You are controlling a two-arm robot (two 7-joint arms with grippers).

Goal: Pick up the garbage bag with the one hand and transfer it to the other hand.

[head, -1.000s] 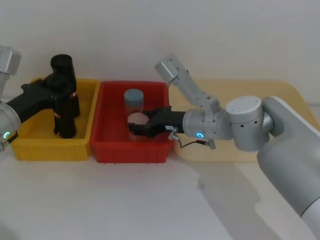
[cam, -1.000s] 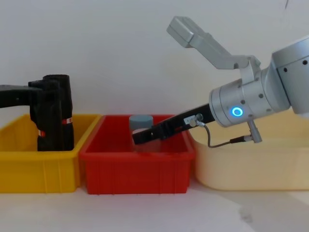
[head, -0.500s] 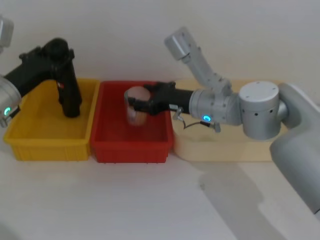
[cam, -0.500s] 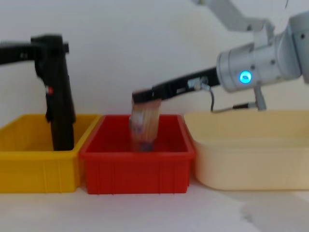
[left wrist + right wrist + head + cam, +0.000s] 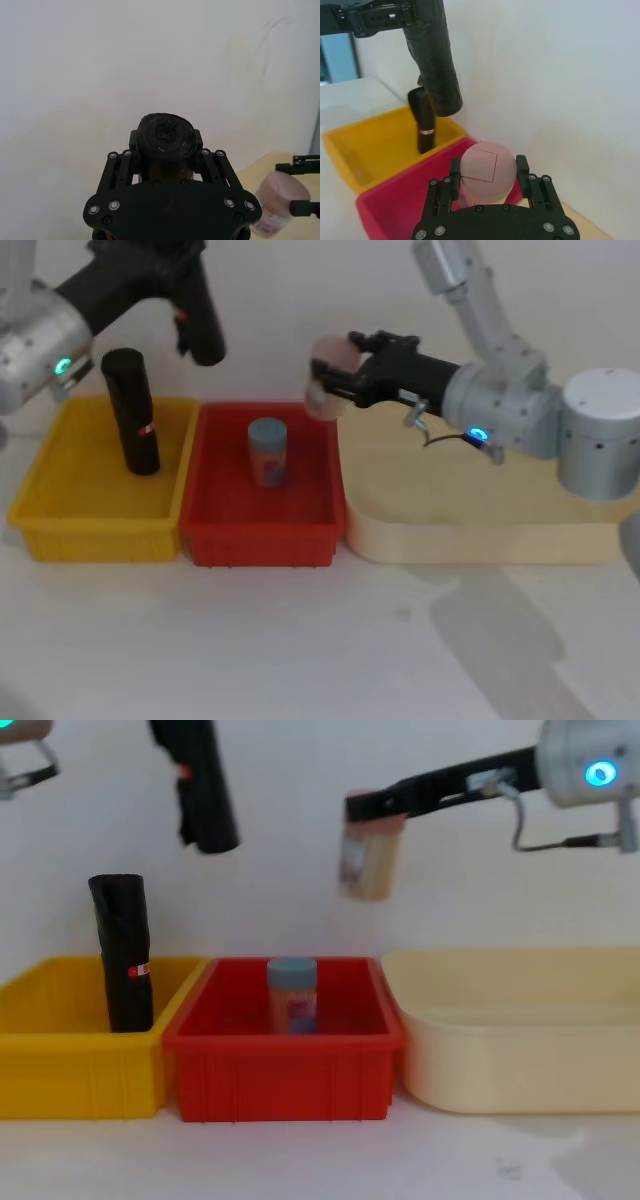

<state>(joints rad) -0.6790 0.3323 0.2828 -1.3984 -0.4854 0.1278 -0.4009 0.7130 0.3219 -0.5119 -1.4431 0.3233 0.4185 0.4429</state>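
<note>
Raised the thick black glossy plastic roll with the red-and-white band, the garbage bag, to the upper left of the head view. Cleared the yellow plastic bin entirely, where half a second before the roll's lower end had hung inside it. Kept the black blocky left gripper of the green-lit arm clamped round the roll's upper part, fingers closed to its width on both sides. Left the slimmer black roll standing alone in that bin.

Lifted likewise, with the slim black right gripper of the blue-lit arm, a pale pink cylindrical jar out of the red plastic bin to the upper centre, fingers pressed against its sides. Left the blue-lidded canister behind there.

Judged the pick-up complete. Judged the handover not yet begun: roll and right gripper well apart, and the receiving fingers occupied by the jar, probably to be set down first.
</note>
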